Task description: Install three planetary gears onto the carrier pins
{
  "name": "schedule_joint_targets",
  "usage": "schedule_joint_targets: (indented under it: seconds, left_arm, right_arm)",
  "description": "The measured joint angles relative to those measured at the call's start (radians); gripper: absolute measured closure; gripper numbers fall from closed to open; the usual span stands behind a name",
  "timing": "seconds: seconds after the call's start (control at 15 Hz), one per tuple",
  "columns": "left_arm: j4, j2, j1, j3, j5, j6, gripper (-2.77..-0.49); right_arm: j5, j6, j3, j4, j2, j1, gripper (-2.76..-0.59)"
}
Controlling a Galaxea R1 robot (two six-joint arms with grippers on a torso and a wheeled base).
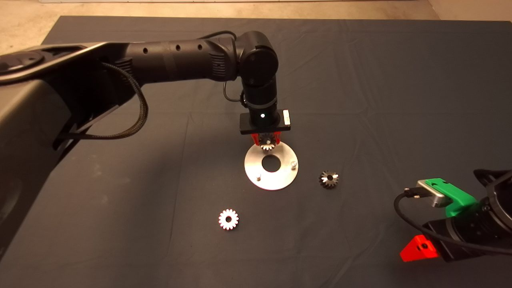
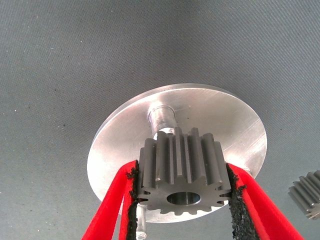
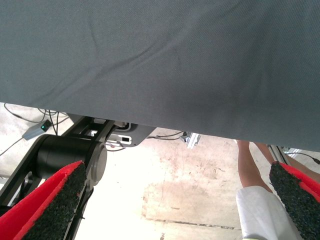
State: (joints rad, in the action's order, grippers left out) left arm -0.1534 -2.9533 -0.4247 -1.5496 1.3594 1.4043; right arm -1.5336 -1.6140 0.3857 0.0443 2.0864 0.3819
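Observation:
My left gripper [image 1: 267,141] is shut on a planetary gear [image 1: 267,143] and holds it just above the far edge of the shiny carrier disc [image 1: 285,179]. In the left wrist view the gear [image 2: 182,172] sits between the red fingers [image 2: 112,205], its centre hole facing the camera, with one carrier pin [image 2: 162,118] standing on the disc [image 2: 220,112] just beyond it. Two other pins [image 1: 294,164] [image 1: 259,176] stand bare. One loose gear [image 1: 228,219] lies on the mat near-left of the disc, another [image 1: 328,179] to its right. My right gripper [image 1: 418,248] is parked at the lower right, open and empty.
The dark mat [image 1: 120,168] covers the table. The right wrist view looks past the mat's edge [image 3: 165,60] at the floor, where a person's leg [image 3: 248,167] and some black equipment [image 3: 70,157] show. The second loose gear [image 2: 306,192] shows beside the disc.

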Motion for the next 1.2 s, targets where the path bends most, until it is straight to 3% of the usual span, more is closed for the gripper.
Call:
schedule_joint_targets:
  seconds: [0.27,0.47,0.67,1.07,1.2]
  left_arm:
    - [-0.001,0.0,0.0,0.0,-0.004,-0.01,-0.99]
    - [-0.004,0.0,0.0,0.0,-0.029,-0.027,-0.99]
    - [-0.004,0.0,0.0,0.0,-0.033,-0.032,-0.99]
    - [-0.005,0.0,0.0,0.0,-0.029,-0.032,-0.99]
    - [-0.01,0.0,0.0,0.0,-0.011,-0.031,-0.99]
  right_arm:
    - [0.0,0.0,0.0,0.0,0.0,0.0,-2.73]
    - [0.0,0.0,0.0,0.0,0.0,0.0,-2.73]
    - [0.0,0.0,0.0,0.0,0.0,0.0,-2.73]
    - [0.0,0.0,0.0,0.0,0.0,0.0,-2.73]
    - [0.0,0.0,0.0,0.0,0.0,0.0,-2.73]
